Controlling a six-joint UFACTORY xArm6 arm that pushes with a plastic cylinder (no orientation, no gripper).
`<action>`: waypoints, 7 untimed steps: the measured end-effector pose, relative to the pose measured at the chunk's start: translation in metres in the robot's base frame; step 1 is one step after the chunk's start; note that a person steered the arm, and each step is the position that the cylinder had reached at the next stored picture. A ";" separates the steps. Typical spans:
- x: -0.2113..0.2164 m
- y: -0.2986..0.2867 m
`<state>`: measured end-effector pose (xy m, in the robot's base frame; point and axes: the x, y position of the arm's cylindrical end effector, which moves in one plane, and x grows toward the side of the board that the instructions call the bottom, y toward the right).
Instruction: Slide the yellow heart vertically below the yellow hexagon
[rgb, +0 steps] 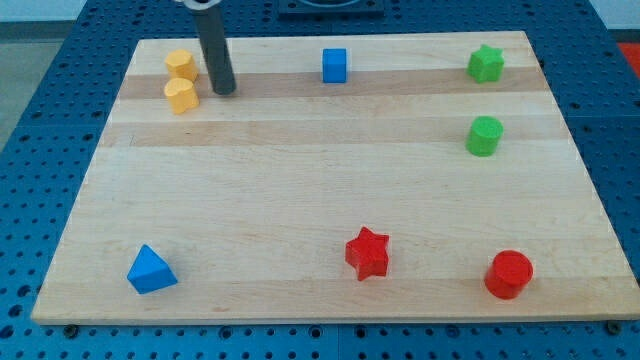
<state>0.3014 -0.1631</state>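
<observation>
- Two yellow blocks are parked in the far-left corner of the wooden board (320, 210), one right behind the other and touching or very nearly so.
- The farther one (180, 64) is the yellow hexagon and the nearer one (180, 96) is the yellow heart.
- my tip (224, 90) is planted on the board just to the right of the pair, about level with the nearer yellow block, with a small gap left between them.
- No jaws on this rig, just a straight dark rod, so nothing is being pinched or held.
- Farther right along the far edge, a blue cube (334, 65) is seen, and a green star (486, 63) is in the far-right corner.
- A green cylinder (484, 135) is set just nearer than that star.
- Along the near edge, a blue triangle-ish block (151, 269) is at the left, a red star (367, 252) around the middle, and a red cylinder (509, 274) at the right.
- The board is laid on a blue perforated table (40, 150).
</observation>
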 end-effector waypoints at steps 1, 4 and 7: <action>0.000 -0.019; 0.049 -0.039; 0.129 -0.043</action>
<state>0.4299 -0.2057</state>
